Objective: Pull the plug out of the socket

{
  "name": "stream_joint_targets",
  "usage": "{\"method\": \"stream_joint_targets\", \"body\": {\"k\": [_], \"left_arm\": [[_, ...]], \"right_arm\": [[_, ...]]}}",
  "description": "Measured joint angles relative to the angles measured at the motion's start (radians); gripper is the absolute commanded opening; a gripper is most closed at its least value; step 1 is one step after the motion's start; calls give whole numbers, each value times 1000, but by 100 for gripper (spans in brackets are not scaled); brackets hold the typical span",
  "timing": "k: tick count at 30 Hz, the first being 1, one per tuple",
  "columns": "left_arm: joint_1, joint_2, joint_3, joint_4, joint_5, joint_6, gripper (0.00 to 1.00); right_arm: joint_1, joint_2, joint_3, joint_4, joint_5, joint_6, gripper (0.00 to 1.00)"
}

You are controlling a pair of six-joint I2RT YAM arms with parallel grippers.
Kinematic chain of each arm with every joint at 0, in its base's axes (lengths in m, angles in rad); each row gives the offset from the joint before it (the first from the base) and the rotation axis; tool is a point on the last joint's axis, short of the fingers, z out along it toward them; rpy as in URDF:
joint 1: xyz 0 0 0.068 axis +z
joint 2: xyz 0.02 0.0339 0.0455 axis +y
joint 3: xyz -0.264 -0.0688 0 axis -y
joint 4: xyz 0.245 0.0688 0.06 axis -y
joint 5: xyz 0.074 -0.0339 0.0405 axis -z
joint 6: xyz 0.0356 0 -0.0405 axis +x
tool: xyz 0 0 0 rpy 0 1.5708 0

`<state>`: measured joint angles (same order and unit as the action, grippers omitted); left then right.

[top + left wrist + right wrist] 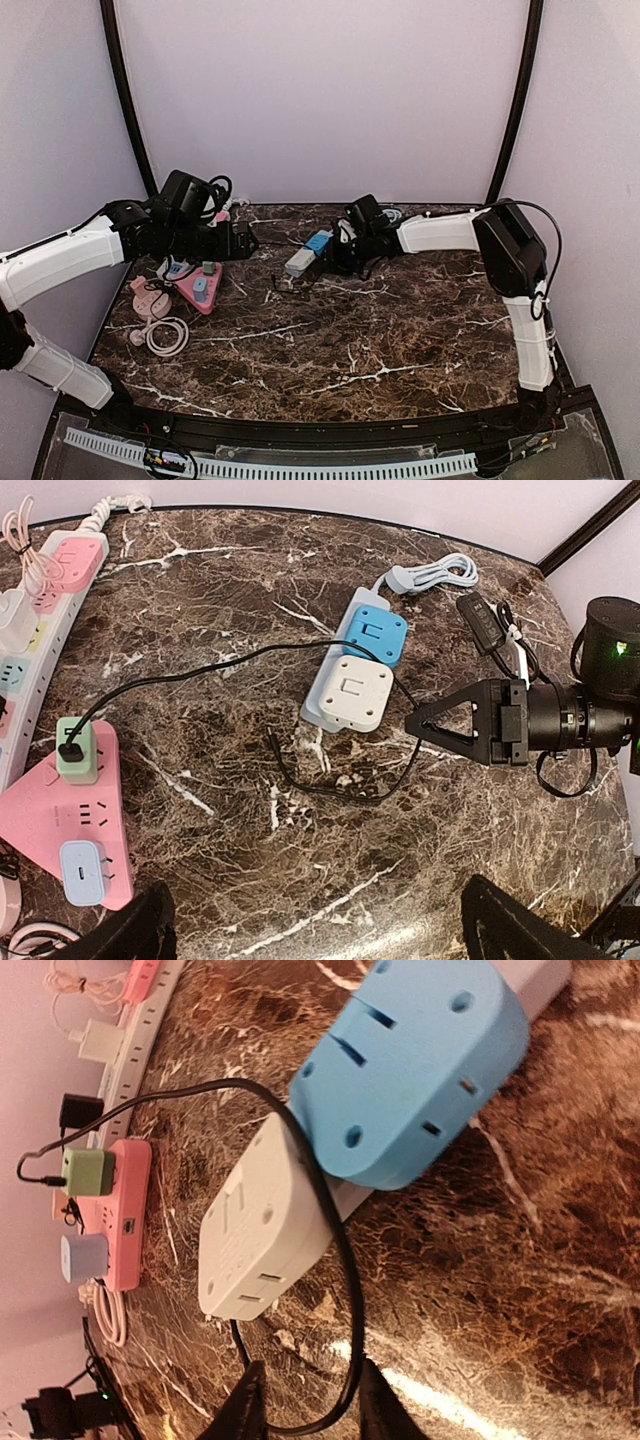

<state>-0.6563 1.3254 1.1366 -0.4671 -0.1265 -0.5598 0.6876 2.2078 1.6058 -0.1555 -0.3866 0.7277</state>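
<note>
Marbled bench (400,340) is seen beneath the right fingers (245,1410), partly closed about a black cable (352,1310), any pinch untellable, so they should be freed and squared onto the white plug (260,1225) just ahead, left fingers (140,935) being spread wide.

White plug (350,692) and blue plug (373,635) are seated side by side in pale socket strip (366,600); strip lies flat, mid-rear of counter (250,880).

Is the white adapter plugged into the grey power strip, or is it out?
Plugged in: the white adapter sits flush on the power strip, right beside the blue adapter.
</note>
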Motion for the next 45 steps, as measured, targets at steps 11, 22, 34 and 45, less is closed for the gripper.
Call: {"method": "stream_joint_targets", "body": {"k": [11, 22, 34, 45], "left_arm": [[11, 2, 0, 0, -9, -17, 99], [157, 2, 0, -24, -11, -55, 99], [194, 67, 94, -45, 63, -33, 96], [147, 425, 410, -48, 138, 73, 85]], "right_arm": [[14, 1, 30, -31, 34, -17, 0], [92, -90, 84, -109, 155, -151, 0], [291, -109, 122, -162, -41, -334, 25], [245, -269, -188, -130, -9, -343, 79]]}}
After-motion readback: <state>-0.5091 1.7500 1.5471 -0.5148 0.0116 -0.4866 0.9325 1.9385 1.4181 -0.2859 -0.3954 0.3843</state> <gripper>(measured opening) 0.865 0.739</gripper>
